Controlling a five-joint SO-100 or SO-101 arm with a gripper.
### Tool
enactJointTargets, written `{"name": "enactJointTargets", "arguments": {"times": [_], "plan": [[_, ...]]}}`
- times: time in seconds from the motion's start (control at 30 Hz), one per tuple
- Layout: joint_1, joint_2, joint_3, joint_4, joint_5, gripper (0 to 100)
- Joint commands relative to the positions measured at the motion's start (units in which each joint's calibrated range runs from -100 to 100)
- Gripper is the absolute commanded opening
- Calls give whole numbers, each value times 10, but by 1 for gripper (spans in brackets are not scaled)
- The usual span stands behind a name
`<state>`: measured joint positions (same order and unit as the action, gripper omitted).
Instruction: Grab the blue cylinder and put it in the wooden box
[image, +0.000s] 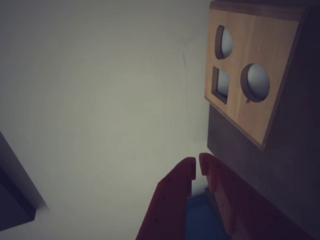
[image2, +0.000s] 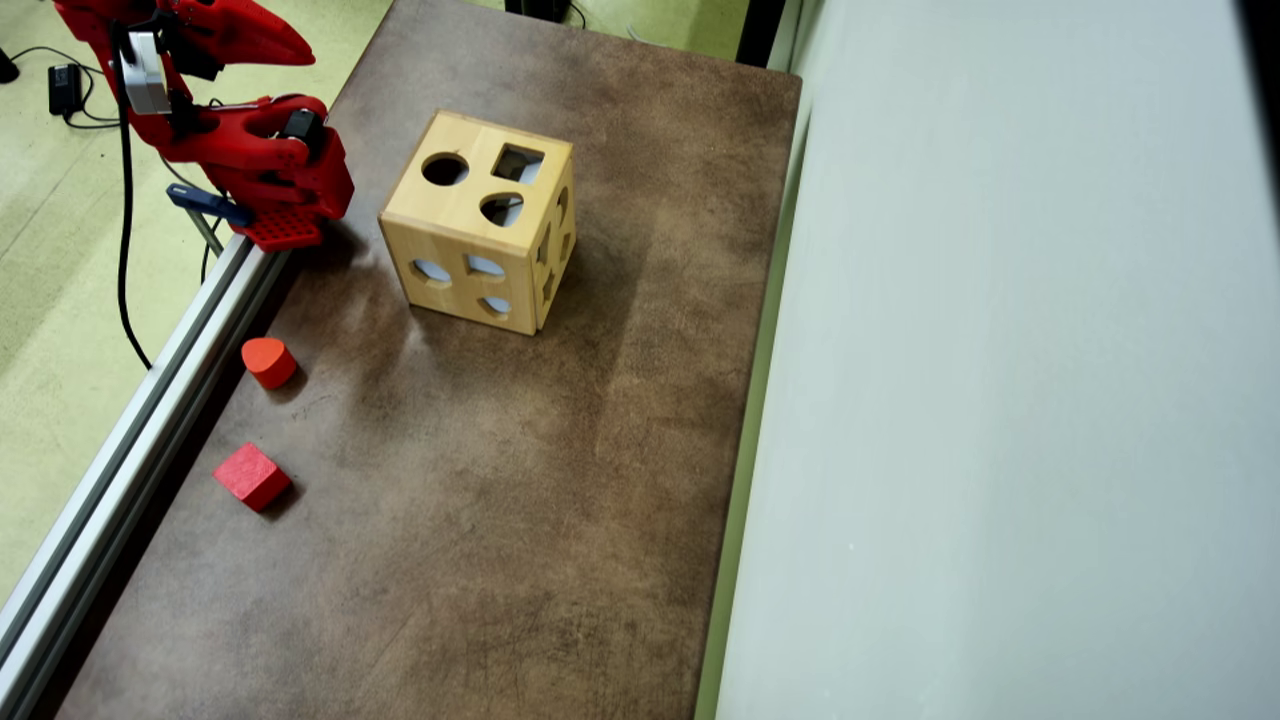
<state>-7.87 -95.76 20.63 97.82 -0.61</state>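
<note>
Blue cylinder: not in sight in either view.
Gripper: closed and empty, red fingertips nearly meeting; in the overhead view it is pointing out past the top left corner.
Arm: folding back at the table's 10 o'clock corner in the overhead view, base sitting on the edge rail.
Wooden box: standing on the brown table at about 4 o'clock from the arm's base, cut-outs facing up and sideways; in the wrist view it is filling the 1 o'clock corner.
Red rounded block: lying near the rail, at 7 o'clock from the box.
Red cube: resting at 6 o'clock from the rounded block, apart from it.
</note>
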Motion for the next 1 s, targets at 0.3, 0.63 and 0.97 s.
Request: {"name": "enactJointTargets", "arguments": {"times": [0.3, 0.63, 0.97], "plan": [[1, -1, 0, 4, 2, 2], [1, -1, 0, 4, 2, 2], [1, -1, 0, 4, 2, 2]]}}
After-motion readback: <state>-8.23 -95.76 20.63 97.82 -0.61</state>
